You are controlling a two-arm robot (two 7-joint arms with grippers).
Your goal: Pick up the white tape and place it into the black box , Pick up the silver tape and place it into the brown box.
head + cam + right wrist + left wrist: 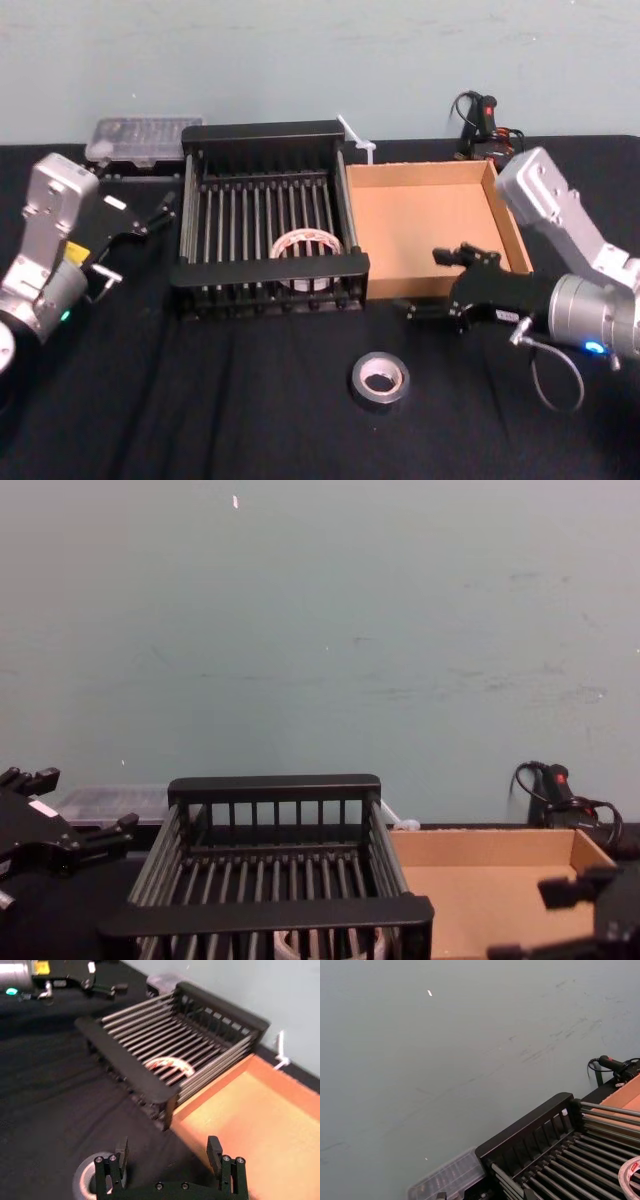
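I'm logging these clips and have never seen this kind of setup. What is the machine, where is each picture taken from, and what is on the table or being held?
It is a two-armed robot. One picture looks down from its head, one forward from its chest, and one from each wrist.

On the black table stand a black box with slatted sides and, to its right, a brown box of cardboard. The white tape already lies inside the black box. The silver tape lies on the table in front of both.

The left gripper hangs open beside the black box, holding nothing. The right gripper is open too, at the brown box's front edge, above and behind the silver tape. A clear plastic case sits at the back.
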